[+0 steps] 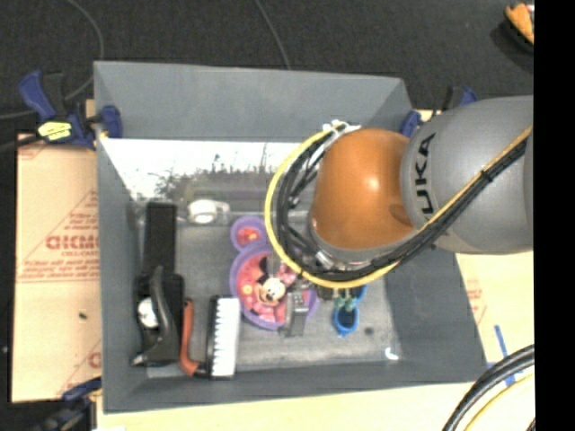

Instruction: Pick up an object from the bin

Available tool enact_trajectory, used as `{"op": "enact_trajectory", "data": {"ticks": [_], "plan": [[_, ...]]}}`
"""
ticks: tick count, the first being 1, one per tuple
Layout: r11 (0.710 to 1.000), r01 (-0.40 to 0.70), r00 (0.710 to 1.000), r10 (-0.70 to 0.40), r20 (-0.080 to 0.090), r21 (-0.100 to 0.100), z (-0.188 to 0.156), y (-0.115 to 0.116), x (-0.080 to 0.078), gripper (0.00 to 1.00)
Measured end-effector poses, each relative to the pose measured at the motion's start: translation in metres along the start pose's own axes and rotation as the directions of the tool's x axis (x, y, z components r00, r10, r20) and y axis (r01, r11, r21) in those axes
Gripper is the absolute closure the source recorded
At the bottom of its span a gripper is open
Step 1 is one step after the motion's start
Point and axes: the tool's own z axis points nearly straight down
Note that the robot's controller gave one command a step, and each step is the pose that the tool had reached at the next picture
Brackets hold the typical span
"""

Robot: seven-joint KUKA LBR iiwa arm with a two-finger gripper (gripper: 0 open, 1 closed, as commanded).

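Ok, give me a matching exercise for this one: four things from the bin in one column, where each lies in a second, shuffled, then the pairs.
Things in the bin:
1. white tape roll
2. white brush
3. purple toy
4. blue thing

Places, as the camera sees them:
A. bottom of the floor, left of middle
B. bottom, right of middle, just below the arm's orange cover
C. top left of the floor
D. middle, at the cover's left edge

Pairs: 1-C, 2-A, 3-D, 4-B.
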Motion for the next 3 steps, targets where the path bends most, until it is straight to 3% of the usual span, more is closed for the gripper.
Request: {"op": "enact_trajectory", "data": {"ticks": [1, 2, 3], "plan": [[1.000, -0.004, 1.000, 0.004, 0.008, -0.001, -0.005, 0.000, -0.002, 0.00], [1.000, -0.002, 1.000, 0.002, 0.000, 0.000, 0.105, -0.024, -0.010, 0.00], [1.000, 0.000, 1.000, 0.000, 0.009, -0.002, 0.101, -0.016, 0.000, 0.00]]}}
